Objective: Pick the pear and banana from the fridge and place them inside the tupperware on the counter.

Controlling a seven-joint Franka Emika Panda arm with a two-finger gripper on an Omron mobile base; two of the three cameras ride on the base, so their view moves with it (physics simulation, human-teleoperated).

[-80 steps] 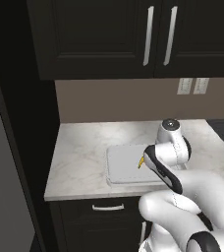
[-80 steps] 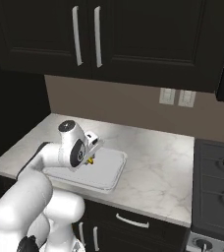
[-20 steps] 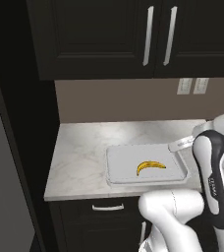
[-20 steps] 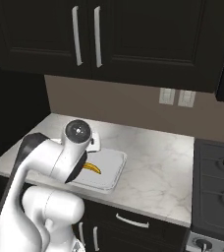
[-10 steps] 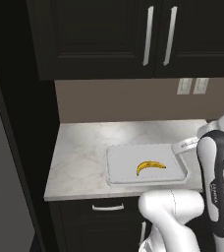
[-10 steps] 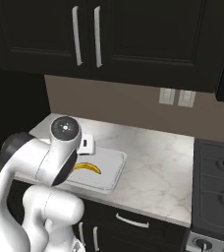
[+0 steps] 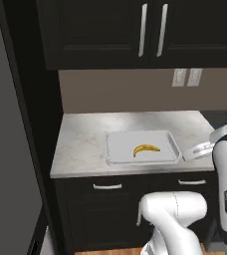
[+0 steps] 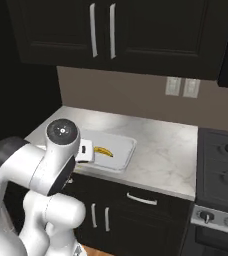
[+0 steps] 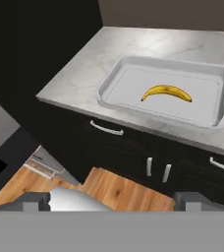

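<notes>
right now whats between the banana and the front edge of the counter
The hand view shows bare tray floor in front of the banana, then the tupperware front rim, then a narrow strip of bare counter up to its edge.

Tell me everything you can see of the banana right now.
The banana is small, curved and yellow with dark brownish tips. It lies flat on the floor of the tupperware, a shallow white rectangular tray on the marbled counter, near the tray's middle and clear of its walls. In the hand view its ends point down and the arch bulges away from the camera. Nothing but the tray floor touches it, and it lies there alone.
</notes>
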